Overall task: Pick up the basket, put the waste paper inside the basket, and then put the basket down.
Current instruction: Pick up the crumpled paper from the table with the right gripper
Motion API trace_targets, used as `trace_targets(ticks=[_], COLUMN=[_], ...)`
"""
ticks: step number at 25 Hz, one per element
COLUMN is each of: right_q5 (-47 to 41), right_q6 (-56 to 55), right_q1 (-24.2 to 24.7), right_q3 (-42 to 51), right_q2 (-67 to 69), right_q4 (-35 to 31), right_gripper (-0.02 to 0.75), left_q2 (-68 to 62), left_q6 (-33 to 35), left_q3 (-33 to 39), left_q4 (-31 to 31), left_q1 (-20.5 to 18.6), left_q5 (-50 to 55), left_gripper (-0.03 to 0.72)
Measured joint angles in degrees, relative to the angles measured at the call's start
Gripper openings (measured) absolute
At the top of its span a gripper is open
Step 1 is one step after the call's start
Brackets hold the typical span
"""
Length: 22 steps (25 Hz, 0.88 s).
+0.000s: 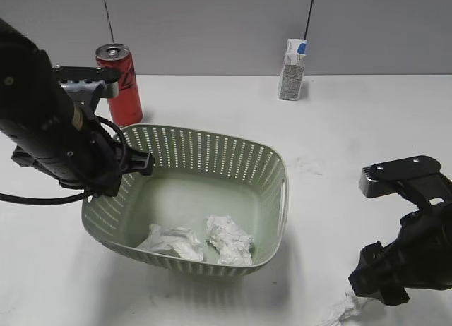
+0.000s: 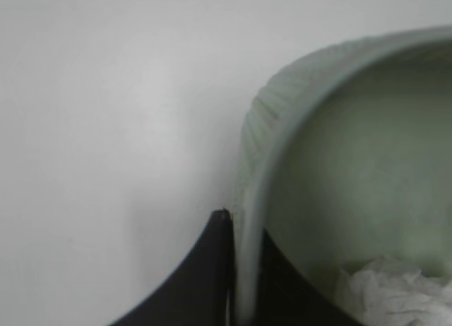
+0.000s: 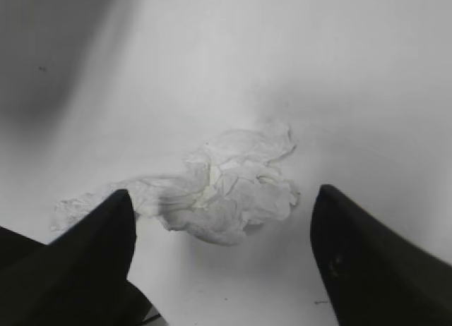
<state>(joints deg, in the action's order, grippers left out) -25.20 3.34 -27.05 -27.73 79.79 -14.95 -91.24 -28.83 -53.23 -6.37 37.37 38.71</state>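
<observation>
Left pincer [image 2: 236,269] clamped on basket [image 1: 212,157] rim; right pincer [image 3: 222,234] spread wide around waste paper [image 3: 226,192].

left arm: I am reaching in from the left, my left pincer [image 2: 236,269] clamping the basket [image 1: 272,167] rim between its fingers | right arm: I am angling down low, my right pincer [image 3: 222,259] hanging with fingers spread wide around the waste paper [image 3: 226,192]
</observation>
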Motion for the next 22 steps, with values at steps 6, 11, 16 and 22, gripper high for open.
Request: trace_targets(ticks=[6, 11, 16, 22], right_q5=[2.5, 2.9, 5.2, 8.6], right_q6=[0.7, 3.4, 3.9, 3.9], right_q1=[0.0, 0.0, 0.0, 0.0], right_q3=[0.0, 0.0, -0.1, -0.1], right_q2=[5.6, 9.4, 12.1, 13.0], right_q4=[-0.9, -2.6, -3.0, -3.9], right_gripper=[0.583, 0.583, 0.549, 0.181], left_q2=[0.0, 0.0, 0.0, 0.0], left_q6=[0.0, 0.0, 0.0, 0.0], left_q3=[0.0, 0.0, 0.0, 0.0], left_q4=[0.0, 0.0, 0.0, 0.0], left_q1=[0.0, 0.0, 0.0, 0.0], left_q5=[-0.7, -0.9, -1.0, -1.0], left_gripper=[-0.001, -0.001, -0.001, -0.001])
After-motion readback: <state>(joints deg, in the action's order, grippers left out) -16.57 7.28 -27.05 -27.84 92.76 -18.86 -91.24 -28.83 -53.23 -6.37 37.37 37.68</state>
